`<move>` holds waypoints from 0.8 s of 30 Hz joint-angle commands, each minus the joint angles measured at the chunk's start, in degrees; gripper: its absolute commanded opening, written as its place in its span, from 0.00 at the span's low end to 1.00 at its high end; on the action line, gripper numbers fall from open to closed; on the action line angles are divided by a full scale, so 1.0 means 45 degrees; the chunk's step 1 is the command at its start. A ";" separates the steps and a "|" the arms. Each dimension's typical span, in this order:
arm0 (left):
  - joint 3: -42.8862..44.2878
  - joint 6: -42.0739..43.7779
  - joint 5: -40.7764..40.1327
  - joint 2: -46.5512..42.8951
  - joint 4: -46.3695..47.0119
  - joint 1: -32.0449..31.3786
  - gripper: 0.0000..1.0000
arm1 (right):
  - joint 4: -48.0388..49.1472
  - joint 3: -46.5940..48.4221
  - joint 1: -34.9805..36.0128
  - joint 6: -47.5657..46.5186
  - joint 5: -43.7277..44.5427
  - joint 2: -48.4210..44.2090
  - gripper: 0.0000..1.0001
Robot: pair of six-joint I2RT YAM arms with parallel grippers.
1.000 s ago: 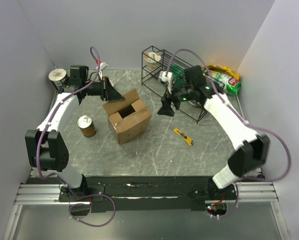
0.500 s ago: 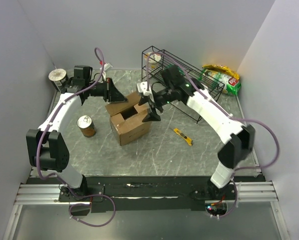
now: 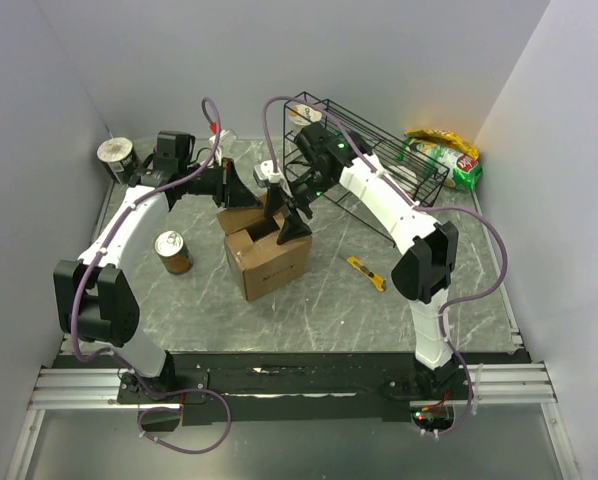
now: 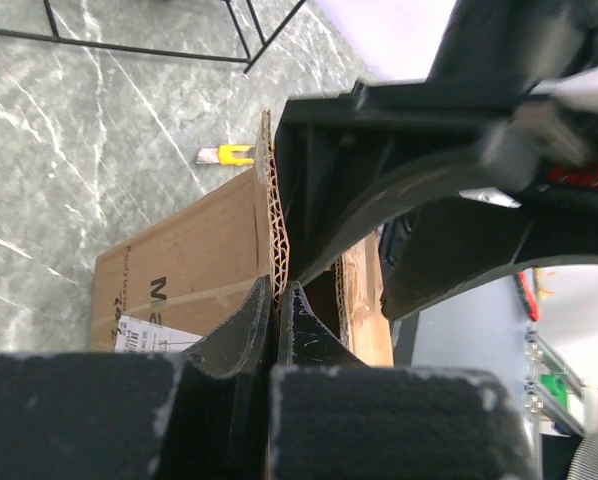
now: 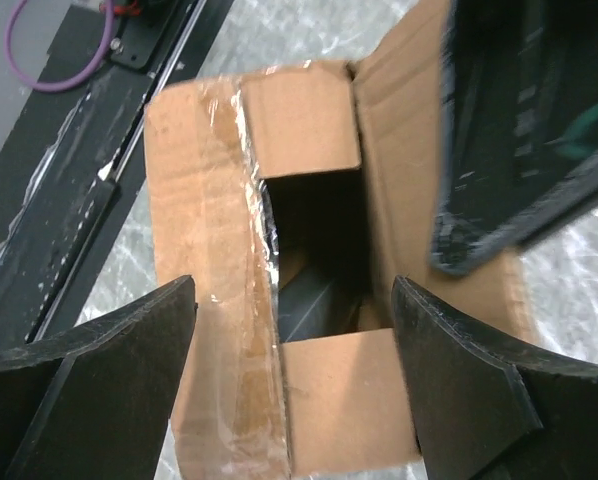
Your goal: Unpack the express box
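1. Print on the express box [image 4: 179, 265]: large black letters beginning "M" on its brown side, the rest cut off; the white label [image 4: 144, 335] below has print too small to read
2. The box hangs above mid-desk [image 3: 319, 300], top flaps open, clear tape along one flap
3. On a raised flap's corrugated edge the left fingers [image 4: 241, 335] are clenched tight
4. Above the opening the right fingers [image 5: 109, 380] hang released, spread wide
5. The desk is grey-green marble pattern, with a yellow knife [image 3: 366, 273], a can [image 3: 173, 252] and a wire rack [image 3: 424, 172] around the box; pale walls [image 3: 279, 60] enclose it
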 commanded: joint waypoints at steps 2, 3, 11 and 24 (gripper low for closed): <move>0.1030 0.0151 0.0797 -0.0443 -0.0035 -0.0137 0.01 | -0.3313 -0.0316 0.0097 -0.0761 -0.0071 -0.0210 0.85; 0.1146 0.0209 0.0739 -0.0422 -0.0035 -0.0137 0.01 | -0.3313 -0.0336 0.0097 -0.0644 -0.0072 -0.0190 0.85; 0.2240 0.0795 0.0309 0.0143 -0.0541 -0.0137 0.01 | -0.3313 -0.0921 0.0097 0.0197 0.0573 0.0083 0.78; 0.2261 0.1226 -0.0707 0.1120 -0.0817 -0.0098 0.01 | 0.1029 -0.2849 0.0097 0.2202 0.1742 -0.2215 0.42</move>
